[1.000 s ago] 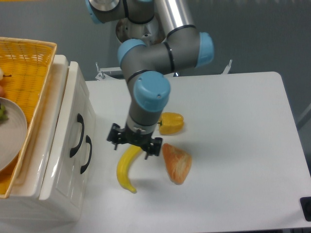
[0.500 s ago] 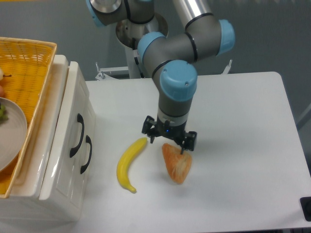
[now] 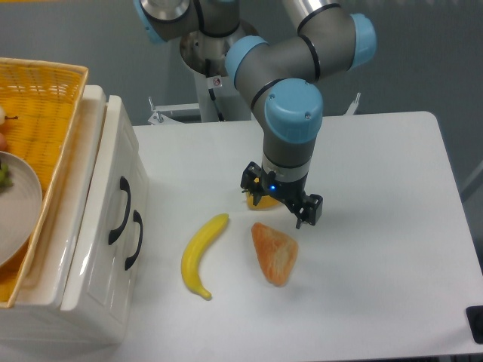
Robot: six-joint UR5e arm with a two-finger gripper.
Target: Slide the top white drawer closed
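The top white drawer (image 3: 113, 162) is the upper of two glossy fronts on the cabinet at the left, with a curved black handle (image 3: 122, 210). Its front stands about level with the lower drawer front (image 3: 113, 279), which carries a like handle (image 3: 135, 240). My gripper (image 3: 281, 198) hangs over the middle of the table, well to the right of the cabinet and touching neither drawer. Its black fingers (image 3: 312, 208) are spread wide, so it is open and holds nothing.
A yellow wicker basket (image 3: 45, 90) with a grey plate (image 3: 19, 204) sits on top of the cabinet. On the table lie a banana (image 3: 200, 253), an orange bread-like piece (image 3: 275, 253), and a yellow pepper (image 3: 255, 200) mostly hidden under the gripper.
The arm has swung right and slightly back, from over the banana near the cabinet to over the yellow pepper. The drawers and the food items have not moved.
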